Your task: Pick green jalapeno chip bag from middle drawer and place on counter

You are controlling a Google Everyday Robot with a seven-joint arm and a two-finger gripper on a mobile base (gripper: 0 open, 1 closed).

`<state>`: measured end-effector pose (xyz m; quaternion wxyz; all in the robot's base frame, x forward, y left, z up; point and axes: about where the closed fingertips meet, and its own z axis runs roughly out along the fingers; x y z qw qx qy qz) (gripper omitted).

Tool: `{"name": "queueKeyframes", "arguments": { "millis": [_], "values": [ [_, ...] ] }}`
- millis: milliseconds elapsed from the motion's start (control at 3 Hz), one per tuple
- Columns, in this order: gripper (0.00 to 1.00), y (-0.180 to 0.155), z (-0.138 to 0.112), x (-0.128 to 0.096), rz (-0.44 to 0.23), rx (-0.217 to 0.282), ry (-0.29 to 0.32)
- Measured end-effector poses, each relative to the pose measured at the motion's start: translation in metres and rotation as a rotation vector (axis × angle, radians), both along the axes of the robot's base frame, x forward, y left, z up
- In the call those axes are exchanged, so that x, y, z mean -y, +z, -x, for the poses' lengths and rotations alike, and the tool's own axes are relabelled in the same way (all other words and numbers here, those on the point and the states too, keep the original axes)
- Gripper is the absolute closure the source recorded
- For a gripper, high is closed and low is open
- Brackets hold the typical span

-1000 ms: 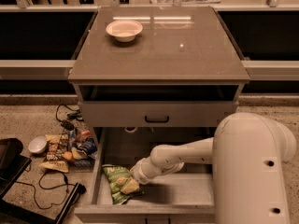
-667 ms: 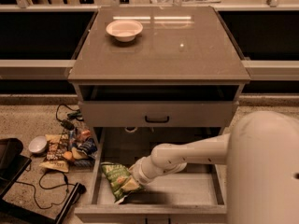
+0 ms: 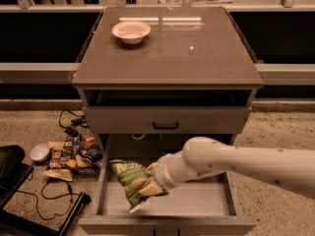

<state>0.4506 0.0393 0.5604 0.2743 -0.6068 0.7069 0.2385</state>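
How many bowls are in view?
2. A pale bowl sits on the counter; a small white bowl lies on the floor, far left. The end effector is above the middle drawer at the green jalapeno chip bag.

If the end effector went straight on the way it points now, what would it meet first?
The green jalapeno chip bag: the end effector, above the middle drawer, points to the picture's left and slightly down, straight at it, and seems to touch it. Behind the bag comes the drawer's left wall.
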Motion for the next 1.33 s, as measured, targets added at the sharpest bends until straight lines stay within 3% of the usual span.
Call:
{"name": "queueKeyframes", "arguments": {
  "millis": [667, 1000, 1333],
  "values": [
    [1.0, 0.15, -0.024, 0.049, -0.094, -0.011, -0.101],
    [1.0, 0.211, -0.035, 0.056, -0.081, -0.015, -0.124],
    [1.0, 0.211, -0.035, 0.056, -0.081, -0.015, -0.123]
  ]
}}
